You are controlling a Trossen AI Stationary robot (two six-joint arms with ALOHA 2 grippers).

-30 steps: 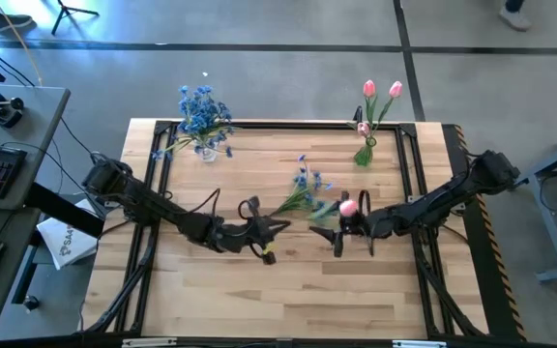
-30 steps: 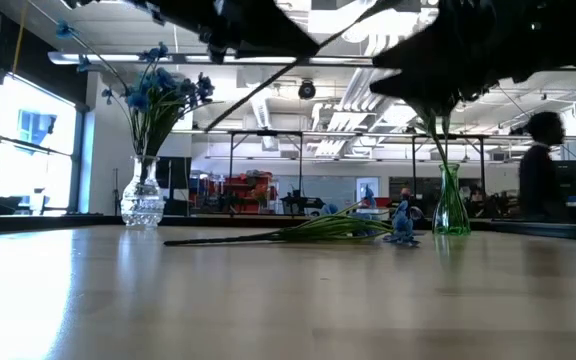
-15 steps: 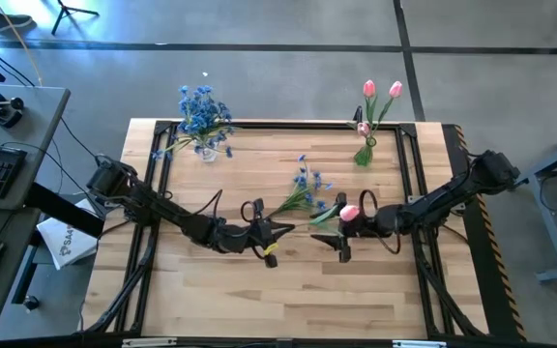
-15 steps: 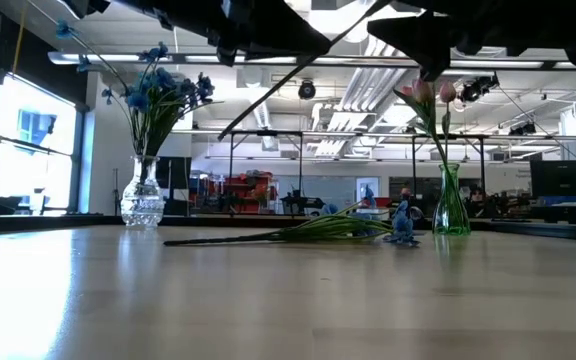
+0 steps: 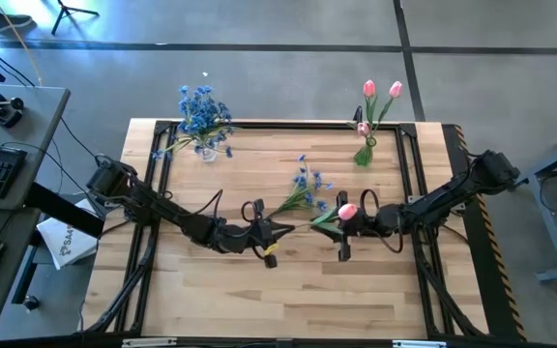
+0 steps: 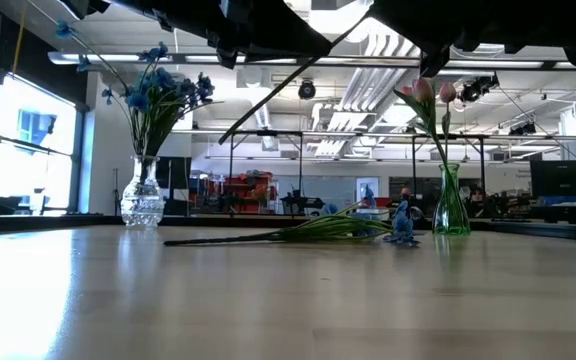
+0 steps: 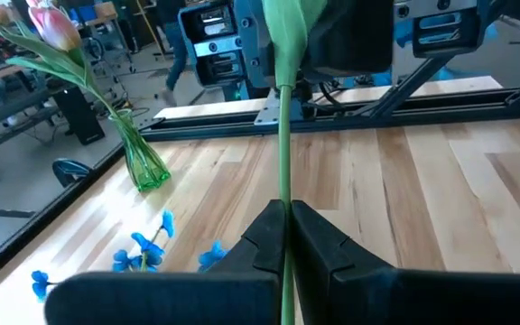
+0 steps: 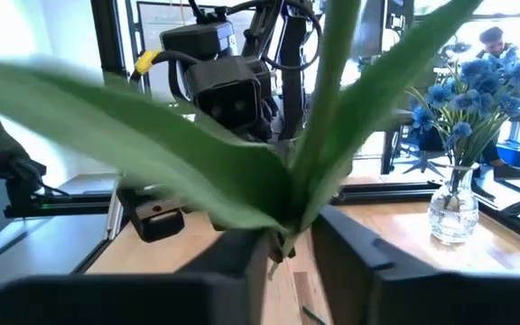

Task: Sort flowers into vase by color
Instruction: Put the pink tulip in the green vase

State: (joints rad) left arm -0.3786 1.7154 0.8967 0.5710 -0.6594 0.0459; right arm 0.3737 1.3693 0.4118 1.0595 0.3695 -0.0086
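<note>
with one pink tulip (image 5: 347, 210) between them, both arms meet above the middle of the table (image 5: 259, 300), in front of the loose blue sprig (image 5: 305, 184) that lies flat on the wood. the left claw (image 5: 280, 229) is pinched tight on the tulip's thin stem, which the left wrist view shows running straight up from between its closed fingers (image 7: 264, 239) toward the other arm. the right claw (image 5: 340, 230) is still closing around the same flower up by its leaves, just beside the pink head, with the fingers (image 8: 350, 244) not yet squeezed around the leaf base. it looks like a handover, though which claw will let go cannot be told. as for progress, a good part seems done: the clear vase (image 5: 207, 147), up-left of the blue sprig at the far edge, already holds a full bunch of blue flowers (image 5: 196, 106), and the green vase (image 5: 364, 153), up-right of the sprig, already holds pink tulips (image 5: 381, 90). what appears left is to drop the held tulip into the green vase, then pick up the blue sprig and put it in the clear vase. no other loose flowers show on the table.
</note>
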